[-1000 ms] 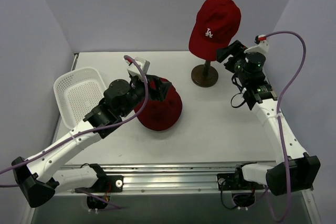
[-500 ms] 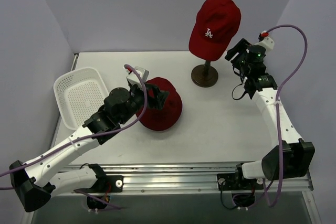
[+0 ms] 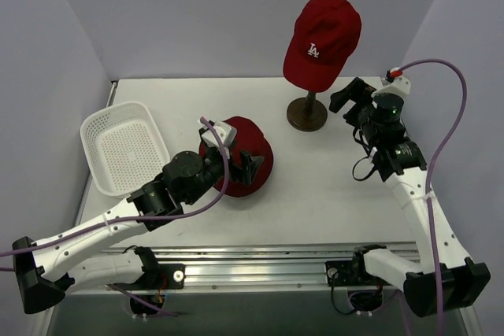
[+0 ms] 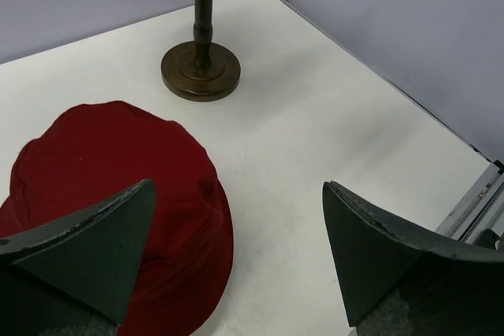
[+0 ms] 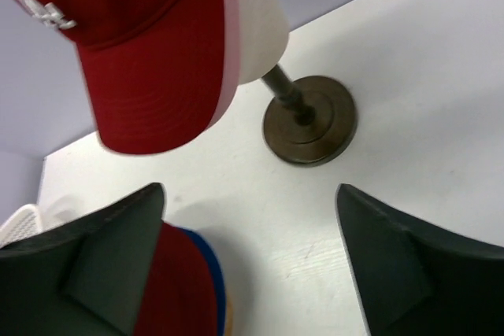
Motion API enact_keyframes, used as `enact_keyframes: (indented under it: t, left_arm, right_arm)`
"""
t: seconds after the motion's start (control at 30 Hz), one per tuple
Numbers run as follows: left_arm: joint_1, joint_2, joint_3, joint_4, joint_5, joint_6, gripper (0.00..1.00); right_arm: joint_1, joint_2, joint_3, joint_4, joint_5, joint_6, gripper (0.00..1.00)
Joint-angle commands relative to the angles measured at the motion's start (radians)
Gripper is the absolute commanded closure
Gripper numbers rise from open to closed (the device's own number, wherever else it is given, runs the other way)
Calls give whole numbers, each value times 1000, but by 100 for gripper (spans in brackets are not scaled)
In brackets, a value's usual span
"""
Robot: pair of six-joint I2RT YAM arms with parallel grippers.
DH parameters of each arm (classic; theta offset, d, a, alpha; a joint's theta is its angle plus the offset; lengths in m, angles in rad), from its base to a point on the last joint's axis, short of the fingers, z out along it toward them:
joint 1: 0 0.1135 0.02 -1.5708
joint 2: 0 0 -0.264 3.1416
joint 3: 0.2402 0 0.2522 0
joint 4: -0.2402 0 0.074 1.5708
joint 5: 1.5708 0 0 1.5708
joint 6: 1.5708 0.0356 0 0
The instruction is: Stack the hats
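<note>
The white table carries everything. At its left edge stands the white mesh basket; I see no hat in it.

The dark red fabric bucket hat lies crown-up at table centre. In the right wrist view a blue fabric rim shows under its edge, so I judge that the blue hat lies beneath it.

The red baseball cap with the white LA logo sits on the cream mannequin head, brim pointing down and toward the near edge. A pink cap edge shows between the red cap and the head. The head rides on a dark wooden stand.

My left gripper hangs high above the table, well clear of the bucket hat, jaws spread wide, holding nothing.

My right gripper is also spread wide and empty. It is just right of the stand, with the red cap above it and to its left. The right arm is the nearer one, so I judge that lifting this cap falls to it.
</note>
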Motion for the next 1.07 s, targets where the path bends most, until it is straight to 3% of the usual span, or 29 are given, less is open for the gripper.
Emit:
enact_keyframes:
  t: [0.0, 0.17, 0.37, 0.63, 1.03]
  left_arm:
    - [-3, -37, -16, 60, -42, 6, 4]
    - [-2, -39, -1, 42, 17, -52, 6]
    - [-3, -100, -33, 81, 114, -57, 6]
    - [-6, -189, -84, 98, 25, -3, 6]
    - [-6, -148, -79, 92, -26, 37, 6]
  right_arm:
    - [22, -76, -60, -51, -8, -13, 0]
    - [58, -158, -87, -123, -109, -73, 0]
    - [90, -320, -197, -85, -91, -136, 0]
    - [88, -412, -261, -65, -89, -145, 0]
    - [88, -423, -280, -55, -76, -139, 0]
